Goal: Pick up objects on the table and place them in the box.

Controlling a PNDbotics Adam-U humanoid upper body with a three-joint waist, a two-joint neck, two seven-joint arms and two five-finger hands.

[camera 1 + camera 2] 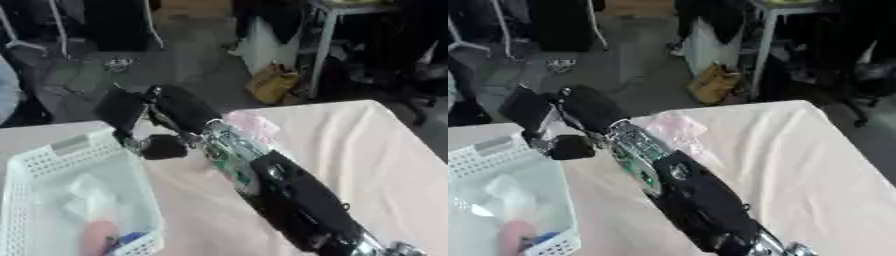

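Reaching across from the lower right, the right robot hand (131, 116) hung above the far rim of the white basket (52, 160); whether its fingers were curled I could not tell. A pink packet (671, 127) lay on the pale bench (367, 150) beside the basket. Grey floor lay beyond.
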